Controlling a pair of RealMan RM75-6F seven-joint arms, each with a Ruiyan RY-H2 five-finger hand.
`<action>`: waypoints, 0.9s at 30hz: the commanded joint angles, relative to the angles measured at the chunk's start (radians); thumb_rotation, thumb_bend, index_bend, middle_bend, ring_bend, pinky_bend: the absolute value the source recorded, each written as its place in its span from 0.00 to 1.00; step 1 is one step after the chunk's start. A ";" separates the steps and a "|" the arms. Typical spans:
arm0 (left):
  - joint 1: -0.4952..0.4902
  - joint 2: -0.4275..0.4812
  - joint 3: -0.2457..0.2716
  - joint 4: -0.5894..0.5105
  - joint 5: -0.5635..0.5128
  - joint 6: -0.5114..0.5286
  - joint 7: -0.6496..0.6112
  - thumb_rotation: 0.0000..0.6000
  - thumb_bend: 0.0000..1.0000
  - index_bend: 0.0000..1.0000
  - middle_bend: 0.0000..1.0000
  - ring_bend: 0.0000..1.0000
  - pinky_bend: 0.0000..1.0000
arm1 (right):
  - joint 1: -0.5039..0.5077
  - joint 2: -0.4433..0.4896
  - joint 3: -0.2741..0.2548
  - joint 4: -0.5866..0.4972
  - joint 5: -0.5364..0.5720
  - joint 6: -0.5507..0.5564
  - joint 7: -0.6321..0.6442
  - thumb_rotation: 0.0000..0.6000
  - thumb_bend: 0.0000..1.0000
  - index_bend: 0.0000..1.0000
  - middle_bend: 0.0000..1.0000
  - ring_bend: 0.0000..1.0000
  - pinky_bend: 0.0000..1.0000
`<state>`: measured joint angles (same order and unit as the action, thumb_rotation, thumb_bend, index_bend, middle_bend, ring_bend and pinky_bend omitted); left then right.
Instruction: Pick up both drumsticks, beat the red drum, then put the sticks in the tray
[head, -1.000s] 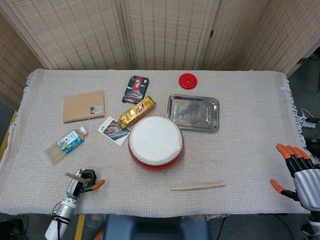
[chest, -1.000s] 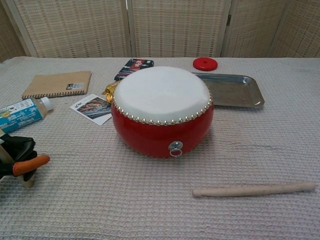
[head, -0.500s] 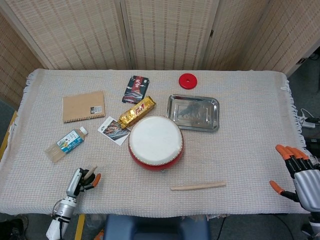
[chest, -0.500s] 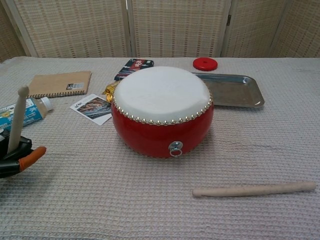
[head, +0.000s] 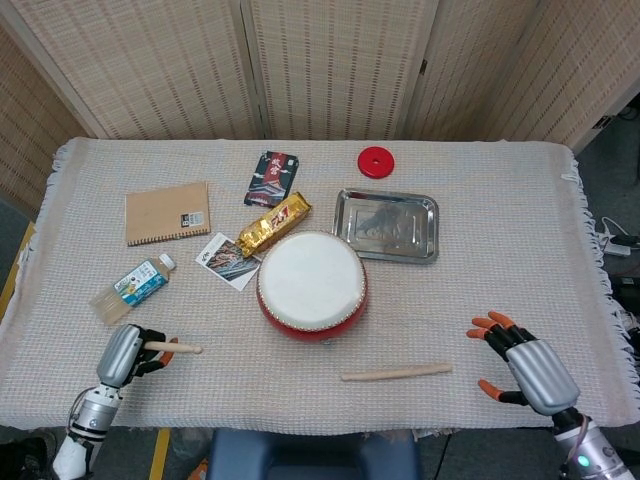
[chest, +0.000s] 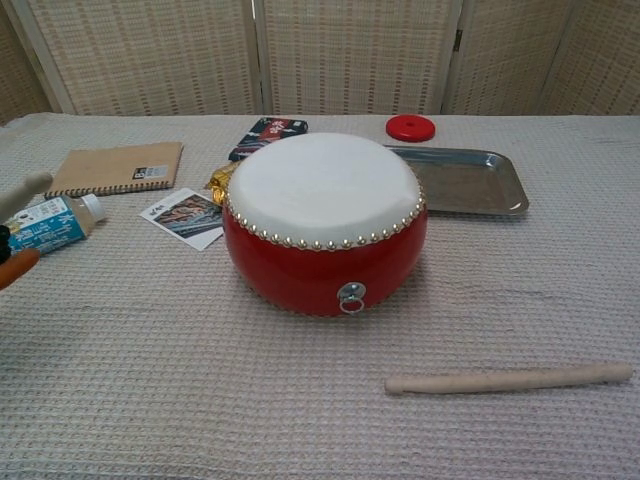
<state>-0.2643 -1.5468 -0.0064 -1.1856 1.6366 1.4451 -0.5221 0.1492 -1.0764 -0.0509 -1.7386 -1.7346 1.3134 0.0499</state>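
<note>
The red drum (head: 311, 285) with its white skin stands mid-table, large in the chest view as the red drum (chest: 324, 222). My left hand (head: 128, 354) at the near left grips one drumstick (head: 172, 347), whose tip points right; in the chest view only that drumstick's tip (chest: 24, 191) and an orange fingertip show at the left edge. The second drumstick (head: 396, 373) lies flat on the cloth in front of the drum, seen also as the second drumstick (chest: 508, 379). My right hand (head: 523, 361) hovers right of it, fingers spread, holding nothing. The steel tray (head: 386, 226) sits behind the drum.
A notebook (head: 167, 212), a small bottle (head: 139, 282), a photo card (head: 227, 260), a gold snack bar (head: 274, 224), a dark packet (head: 272, 178) and a red disc (head: 376, 161) lie on the far and left parts of the cloth.
My left hand has moved left and lifted, swinging its drumstick from upright to pointing right. My right hand has moved in from the table's right edge toward the lying drumstick.
</note>
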 joint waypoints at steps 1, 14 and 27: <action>-0.003 0.125 -0.017 -0.147 0.019 0.041 0.184 1.00 0.49 1.00 1.00 1.00 1.00 | 0.062 -0.132 0.000 0.035 0.017 -0.115 -0.124 1.00 0.19 0.37 0.19 0.05 0.32; 0.019 0.198 0.006 -0.246 0.013 0.044 0.263 1.00 0.47 1.00 1.00 1.00 1.00 | 0.145 -0.467 0.023 0.277 0.017 -0.193 -0.307 1.00 0.29 0.47 0.19 0.05 0.32; 0.025 0.204 0.016 -0.242 0.002 0.031 0.246 1.00 0.47 1.00 1.00 1.00 1.00 | 0.192 -0.563 0.021 0.328 0.071 -0.248 -0.347 1.00 0.32 0.49 0.19 0.05 0.32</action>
<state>-0.2391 -1.3432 0.0093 -1.4279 1.6389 1.4768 -0.2759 0.3392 -1.6372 -0.0294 -1.4114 -1.6667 1.0673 -0.2938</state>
